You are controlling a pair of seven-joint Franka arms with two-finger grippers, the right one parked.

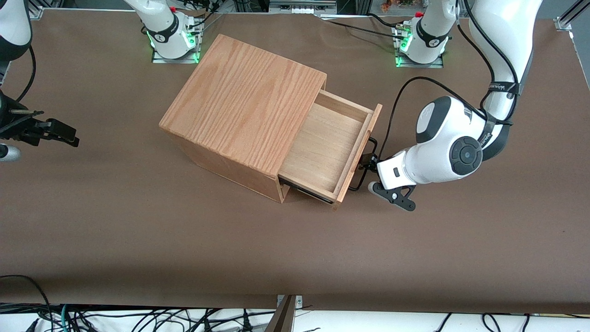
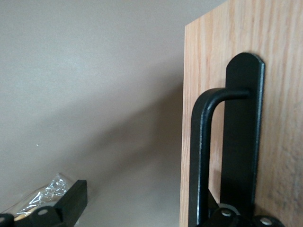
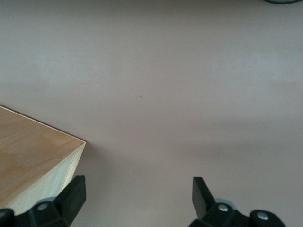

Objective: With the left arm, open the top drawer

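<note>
You've got an oak-grain cabinet (image 1: 244,99), warm orange-tan with bold streaky grain on its top. The top drawer (image 1: 325,147), at the cabinet's 4 o'clock, shows a paler, finer wood inside, and its thin wire handle (image 2: 204,156) is matte black. Your left arm (image 1: 445,138) is glossy white with black joint caps, ending in a black gripper (image 1: 368,162). The table (image 1: 138,240) runs plain dull brown.

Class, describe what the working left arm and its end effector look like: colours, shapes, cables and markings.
The left arm has a white rounded shell with a black round joint cap and dark lettering on a band higher up. A white wrist block carries the black two-finger end effector, at the top drawer handle. A thin black cable loops along the arm. Green lights glow at its base.
</note>
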